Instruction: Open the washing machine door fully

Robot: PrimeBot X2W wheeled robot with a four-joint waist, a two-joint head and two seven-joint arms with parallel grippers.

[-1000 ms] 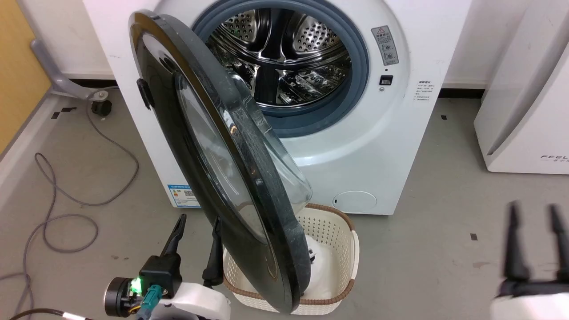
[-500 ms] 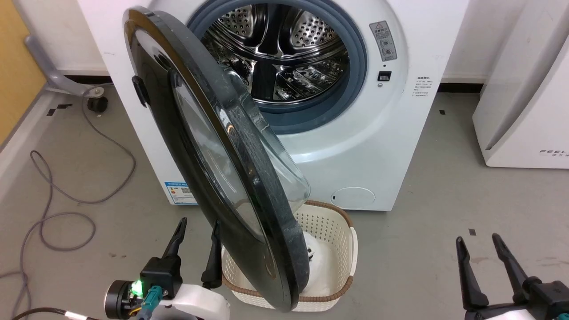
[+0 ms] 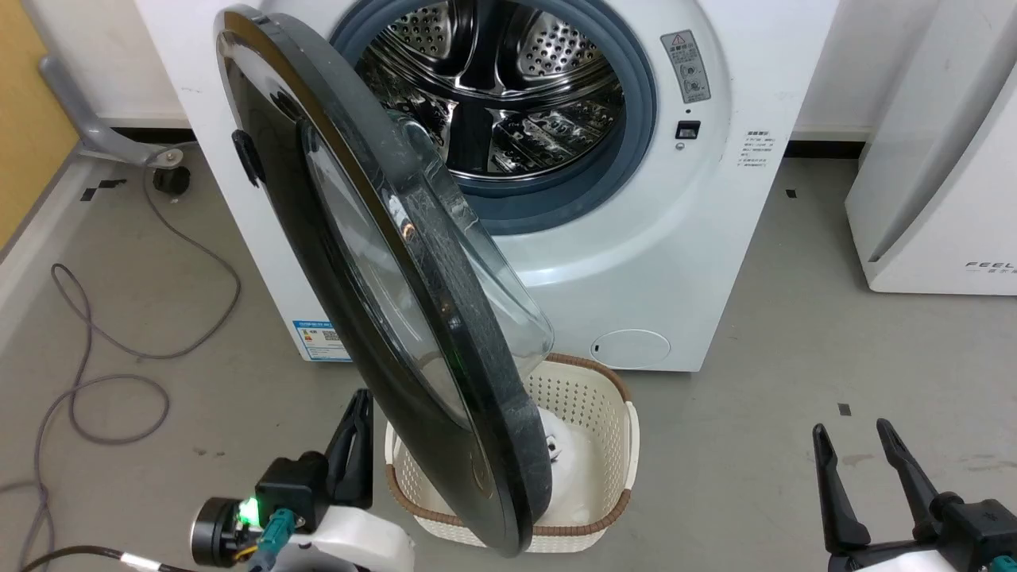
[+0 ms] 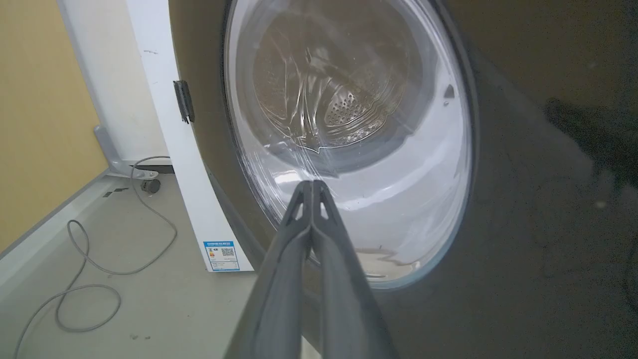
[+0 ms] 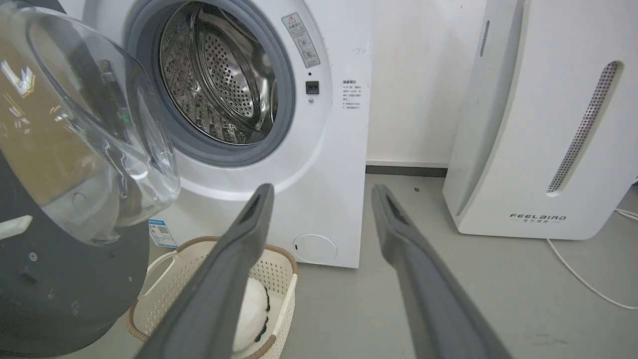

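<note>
Door status: the washing machine door (image 3: 373,270) is ajar, hinged on the left of the washing machine (image 3: 659,254) and swung out toward the near side. It stands roughly edge-on from the front. The glossy black outer face points left, and the clear glass bowl bulges right, toward the opening. It isn't folded back against the cabinet, so it isn't fully open.

The steel drum (image 3: 493,87) and blue-grey gasket (image 3: 639,135) are exposed. The blue label (image 3: 320,340) sits low on the front, left of the door.

Left gripper (image 3: 364,401): near left, low, on the outer-face side of the door and just beside its lower rim. The fingers are pressed together with nothing between them. In the wrist view the tips point at the lower part of the glass window. I can't tell if they touch it.

Right gripper (image 3: 851,429): near right, well apart from the door and the machine. The fingers are spread and hold nothing, aimed at the machine's white front.

A cream perforated basket (image 3: 616,397) with a brown rim sits on the floor in front of the machine, under the door's lower edge. There's a white item (image 3: 568,477) inside it.

A white FEELBIRD appliance (image 3: 937,159) stands far right. A grey cable (image 3: 119,381) loops on the floor at left.
</note>
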